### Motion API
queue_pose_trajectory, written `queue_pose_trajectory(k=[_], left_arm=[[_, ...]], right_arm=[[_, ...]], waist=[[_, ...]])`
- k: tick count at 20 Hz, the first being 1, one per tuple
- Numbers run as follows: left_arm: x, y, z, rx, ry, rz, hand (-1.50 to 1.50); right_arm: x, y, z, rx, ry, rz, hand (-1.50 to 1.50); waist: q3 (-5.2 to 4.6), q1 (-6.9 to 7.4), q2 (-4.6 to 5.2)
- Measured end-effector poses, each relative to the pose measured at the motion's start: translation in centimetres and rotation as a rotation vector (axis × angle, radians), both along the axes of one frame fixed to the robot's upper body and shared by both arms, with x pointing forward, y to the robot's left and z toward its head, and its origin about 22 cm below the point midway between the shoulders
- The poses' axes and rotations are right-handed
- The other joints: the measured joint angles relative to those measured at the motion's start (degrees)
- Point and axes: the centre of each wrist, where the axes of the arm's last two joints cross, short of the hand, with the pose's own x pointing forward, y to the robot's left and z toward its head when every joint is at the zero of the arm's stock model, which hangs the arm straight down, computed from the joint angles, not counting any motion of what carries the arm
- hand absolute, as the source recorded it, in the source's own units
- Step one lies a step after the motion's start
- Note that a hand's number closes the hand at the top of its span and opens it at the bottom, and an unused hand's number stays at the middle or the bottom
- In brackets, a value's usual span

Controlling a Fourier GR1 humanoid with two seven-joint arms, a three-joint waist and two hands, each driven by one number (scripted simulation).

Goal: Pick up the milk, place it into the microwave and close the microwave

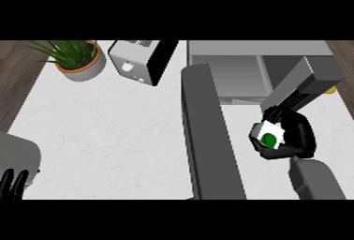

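Right hand [294, 138] fingers curled round half-hidden milk [269, 134], left hand [14, 183] fingers straight, cropped

The right robot hand [294, 138], fingers curled round the milk carton [269, 135], sits just before the open microwave [239, 70]. Ahead of it and to its left the cavity mouth is unblocked. Close on its left the swung-out microwave door [207, 131] stands as a long wall reaching toward the robot. Beyond that door the desk [104, 131] lies bare and wide. Far ahead on the left stand a toaster [135, 61] and a potted plant [76, 56].
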Motion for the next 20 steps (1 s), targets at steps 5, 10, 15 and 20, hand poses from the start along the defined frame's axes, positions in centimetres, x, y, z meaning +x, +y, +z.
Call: queue_pose_trajectory(k=[5, 10, 15, 20], left_arm=[[-0.4, 0.2, 0.4, -0.008, 0.001, 0.003, -1.50], [-0.2, 0.6, -0.2, -0.004, 0.006, -0.003, -1.50], [-0.1, 1.5, -0.2, 0.001, 0.001, -0.007, -1.50], [-0.1, 1.7, 0.2, 0.001, 0.000, -0.036, -1.50]], right_arm=[[2.6, 3.2, 2.9, -0.060, 0.013, -0.026, 1.50], [6.6, 4.5, 5.2, -0.101, 0.045, -0.047, 1.50], [9.7, 6.0, 5.5, -0.119, 0.062, -0.047, 1.50], [11.8, 6.8, 5.8, -0.146, 0.067, -0.057, 1.50]], waist=[[0.02, 0.36, 0.08], [0.04, 0.91, 0.28], [0.07, 1.44, 0.49], [0.11, 2.39, 0.88]])
